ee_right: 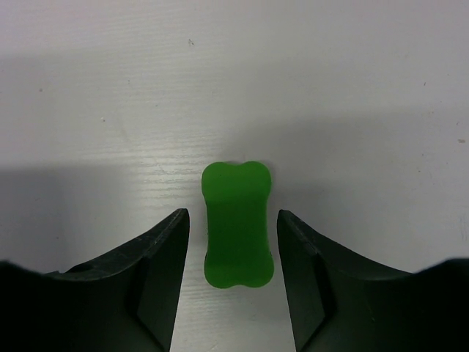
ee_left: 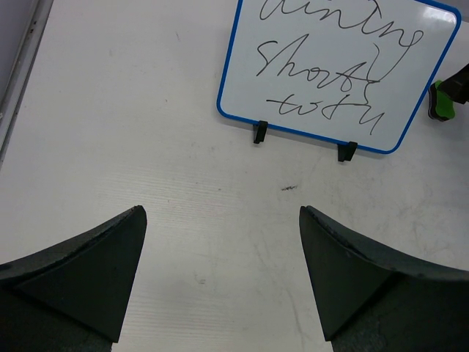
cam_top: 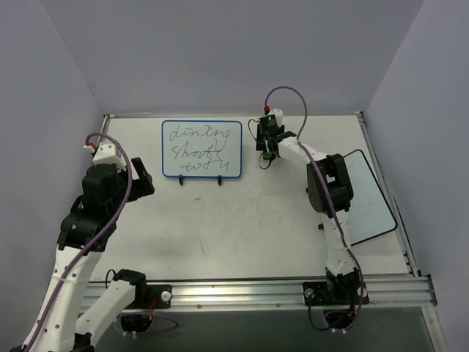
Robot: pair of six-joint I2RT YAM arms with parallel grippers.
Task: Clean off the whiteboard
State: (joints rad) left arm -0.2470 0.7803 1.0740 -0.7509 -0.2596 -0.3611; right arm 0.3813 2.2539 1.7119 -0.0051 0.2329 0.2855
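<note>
one whiteboard (cam_top: 201,149) (three scrawled lines); one green eraser (ee_right: 237,224) straddled by narrow right gripper (ee_right: 233,213); left gripper (ee_left: 221,209) wide.

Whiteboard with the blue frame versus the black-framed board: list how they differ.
The whiteboard has a blue frame and black handwriting; the black-framed board looks blank. The whiteboard sits on black feet farther back; the black-framed board lies at the right edge. Both are white and rectangular.
</note>
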